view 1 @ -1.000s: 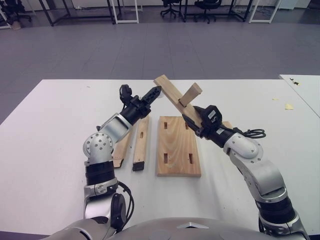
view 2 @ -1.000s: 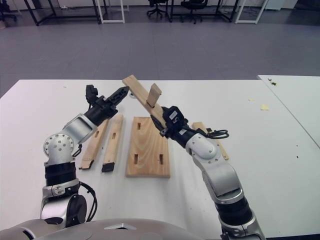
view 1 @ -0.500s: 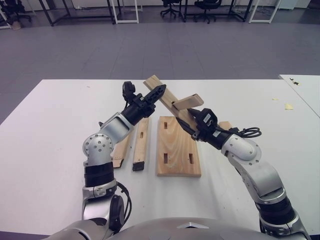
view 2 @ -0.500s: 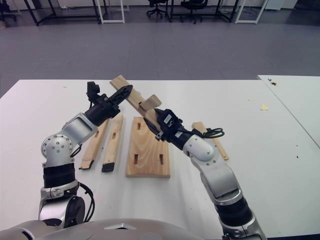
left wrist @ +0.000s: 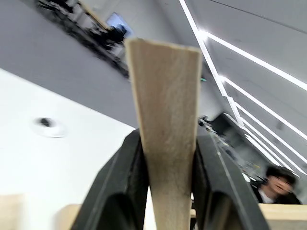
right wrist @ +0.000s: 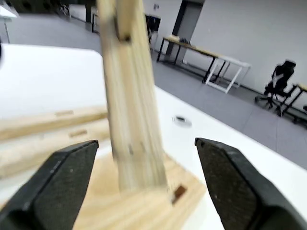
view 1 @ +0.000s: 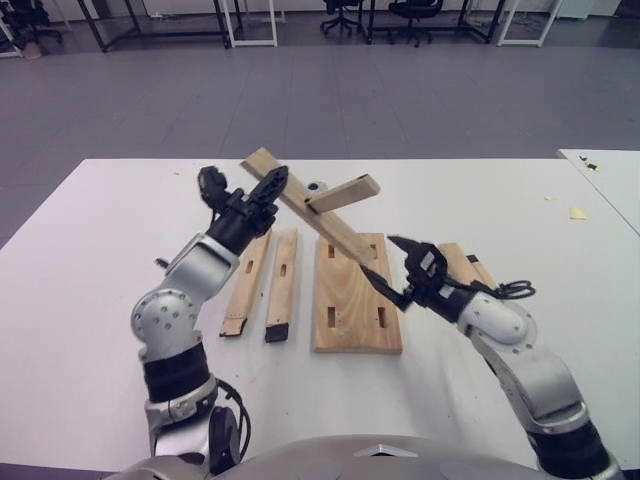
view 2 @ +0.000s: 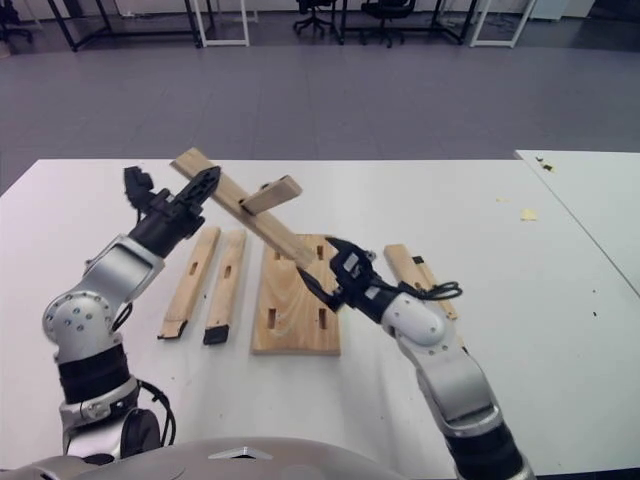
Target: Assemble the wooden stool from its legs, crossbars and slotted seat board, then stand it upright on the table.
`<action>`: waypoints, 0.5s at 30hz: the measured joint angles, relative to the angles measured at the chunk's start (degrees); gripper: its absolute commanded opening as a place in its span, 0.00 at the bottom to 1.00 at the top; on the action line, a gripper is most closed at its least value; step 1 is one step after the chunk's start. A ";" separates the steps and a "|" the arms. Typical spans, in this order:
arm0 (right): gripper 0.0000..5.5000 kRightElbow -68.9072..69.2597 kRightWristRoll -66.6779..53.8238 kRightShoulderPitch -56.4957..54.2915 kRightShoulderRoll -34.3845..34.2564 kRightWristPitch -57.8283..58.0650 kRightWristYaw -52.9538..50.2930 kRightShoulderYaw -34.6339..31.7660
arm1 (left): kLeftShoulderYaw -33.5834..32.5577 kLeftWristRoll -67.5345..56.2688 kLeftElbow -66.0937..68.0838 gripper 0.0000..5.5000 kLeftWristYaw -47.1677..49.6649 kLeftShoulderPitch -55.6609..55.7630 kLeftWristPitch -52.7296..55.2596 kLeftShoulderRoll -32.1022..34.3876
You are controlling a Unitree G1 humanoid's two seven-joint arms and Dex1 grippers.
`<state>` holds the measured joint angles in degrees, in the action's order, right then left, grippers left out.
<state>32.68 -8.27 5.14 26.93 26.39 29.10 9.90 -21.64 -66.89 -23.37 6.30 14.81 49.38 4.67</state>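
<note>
Nearest, the right arm bends at the elbow and sends its forearm forward and inward, low over the table (view 1: 90,260). The right gripper (view 1: 378,257) is spread wide, one finger on each side of the foot of the leg (view 1: 322,222) and clear of it; the wrist view shows the same gap, with the pads (right wrist: 62,184) apart from the wood. Under it the board (view 1: 352,310) lies flat, slots up. The leg's foot hangs in the air above the board. From there the leg slants up and away to the left. A crossbar (view 1: 345,193) is stuck in its slot and points up to the right. The left arm, elbow low and out to the side, lifts its forearm forward and inward. The left gripper (left wrist: 168,141) is clamped on the leg's top end, well above the table. Left of the board lie a loose leg (view 1: 283,285), just beside it, and a second loose leg (view 1: 247,282). Another piece (view 1: 462,263) lies right of the board, behind the right arm.
</note>
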 measured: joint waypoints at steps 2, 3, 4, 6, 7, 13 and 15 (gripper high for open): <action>0.68 -0.31 -0.92 3.24 3.51 -1.55 3.53 -2.18 | -1.19 -1.53 -5.36 0.18 6.23 -4.36 0.23 0.30; 0.68 -0.72 -1.29 4.71 5.93 -2.98 6.06 -3.59 | -1.56 -3.81 -9.21 0.18 9.92 -7.39 0.43 0.81; 0.68 -1.83 -1.51 6.18 8.47 -4.14 8.03 -5.40 | -1.80 -5.92 -12.82 0.18 13.36 -10.22 0.54 1.40; 0.68 -4.01 -1.55 6.96 9.76 -5.28 9.48 -7.23 | -1.61 -8.33 -16.45 0.18 18.01 -12.52 0.27 2.36; 0.68 -5.23 -1.15 6.96 10.11 -5.43 9.12 -8.04 | -1.12 -9.41 -17.62 0.18 19.40 -13.35 -0.03 2.82; 0.68 -10.83 5.72 8.97 10.73 -4.40 6.50 -5.07 | 4.62 -11.18 -22.50 0.18 23.97 -22.87 -3.33 3.26; 0.68 -10.41 6.41 9.09 10.41 -3.88 6.51 -2.55 | 6.26 -10.30 -23.72 0.18 24.24 -24.61 -4.60 3.34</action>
<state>22.28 -1.87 14.23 37.34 22.51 35.61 7.35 -15.37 -77.19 -47.10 30.54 -9.80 44.79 8.01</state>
